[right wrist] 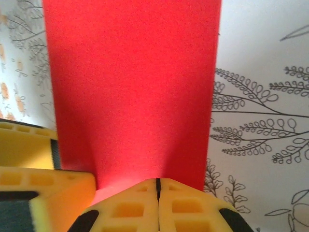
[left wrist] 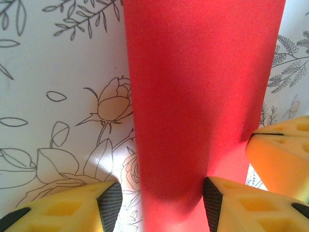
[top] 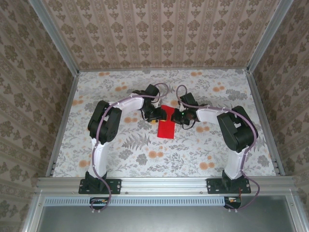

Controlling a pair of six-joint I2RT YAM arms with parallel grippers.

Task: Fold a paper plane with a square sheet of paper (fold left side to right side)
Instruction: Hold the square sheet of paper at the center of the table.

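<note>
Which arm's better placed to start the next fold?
Right, probably: the right gripper is shut at one end of the square sheet of paper, seemingly pinching it. The left gripper stands open astride it, gripping nothing.

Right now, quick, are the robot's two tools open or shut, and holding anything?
Left tool: open, straddling the red paper, not squeezing it.
Right tool: shut, pinching the red paper's edge.

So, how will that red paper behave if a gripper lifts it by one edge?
Probably floppy: the red paper seems to bow up where the right gripper pinches its edge. It is likely very light, being a thin sheet, so it may slide on the table when pushed.
</note>
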